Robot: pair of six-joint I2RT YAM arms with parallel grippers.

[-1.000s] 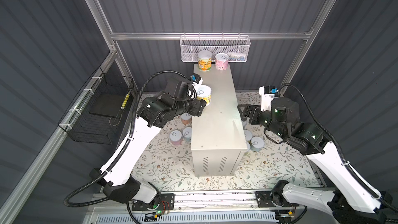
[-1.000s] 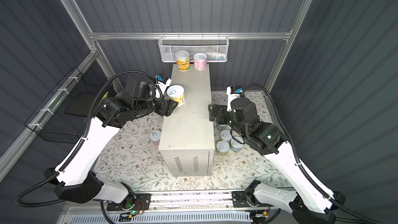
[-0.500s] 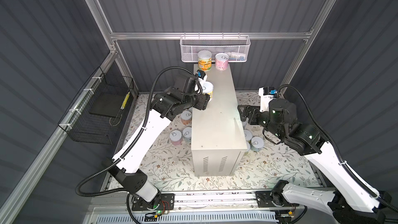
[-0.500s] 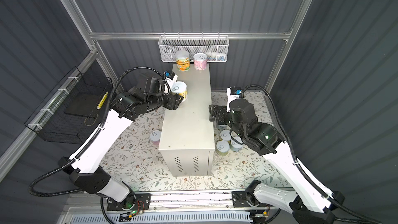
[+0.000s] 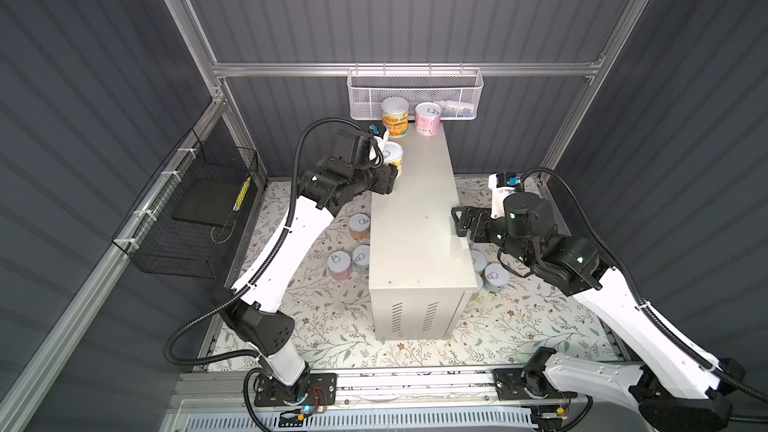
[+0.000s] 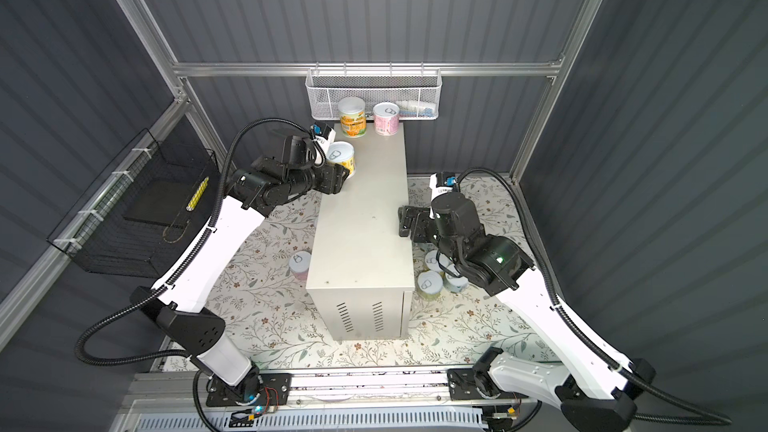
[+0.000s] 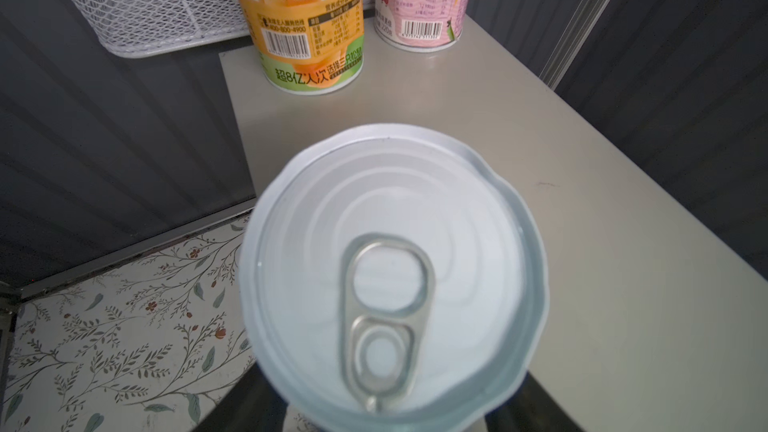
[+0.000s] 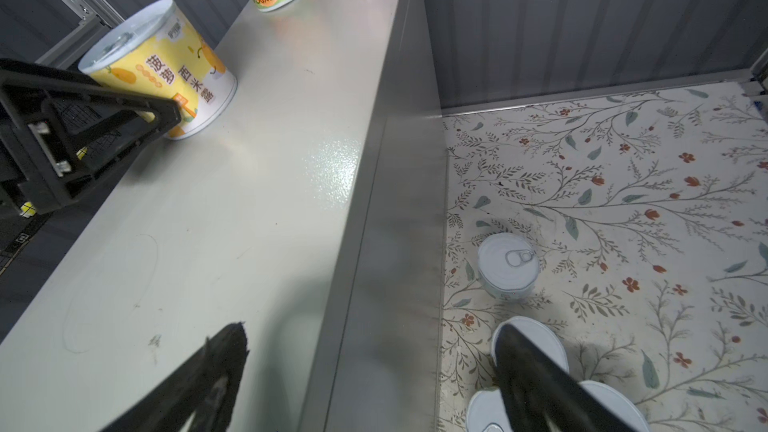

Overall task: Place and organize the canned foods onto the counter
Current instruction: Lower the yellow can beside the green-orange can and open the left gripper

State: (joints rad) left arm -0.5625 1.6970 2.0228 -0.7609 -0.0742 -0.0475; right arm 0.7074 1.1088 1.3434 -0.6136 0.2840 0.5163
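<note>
We judge placing underway: left gripper closed around yellow can, upright on counter. Next we release, back off cleanly. Right gripper gapes empty.

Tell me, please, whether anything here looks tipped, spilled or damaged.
Nothing stands out: the orange can, pink can and yellow can look upright on the counter, with no dents or spills visible.

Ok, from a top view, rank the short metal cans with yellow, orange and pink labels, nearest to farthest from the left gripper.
1. yellow-labelled can: held in the left gripper at the counter, left edge.
2. orange-labelled can: just beyond, at the far end.
3. pink-labelled can: far end, further right.
</note>
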